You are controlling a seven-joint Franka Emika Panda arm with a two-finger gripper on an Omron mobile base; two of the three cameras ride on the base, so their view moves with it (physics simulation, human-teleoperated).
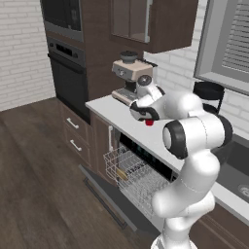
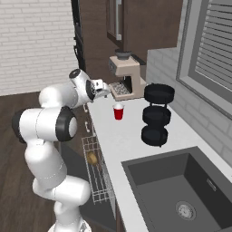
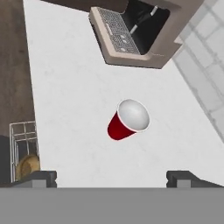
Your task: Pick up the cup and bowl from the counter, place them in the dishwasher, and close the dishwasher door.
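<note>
Bowl (image 3: 27, 165) at left, already in dishwasher rack (image 3: 22, 144), so half of job done. Cup (image 3: 129, 119) upright on counter (image 3: 65, 87), mid-view, near coffee machine (image 3: 135, 35). My gripper (image 3: 113, 177) hangs above, jaws spread wide, empty, ready to straddle cup. Dishwasher door (image 1: 109, 197) lies down, open for loading.

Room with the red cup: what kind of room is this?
A kitchen, by the look of it: a sink set into the counter, a coffee machine standing at the back, and an open dishwasher with a wire rack.
</note>
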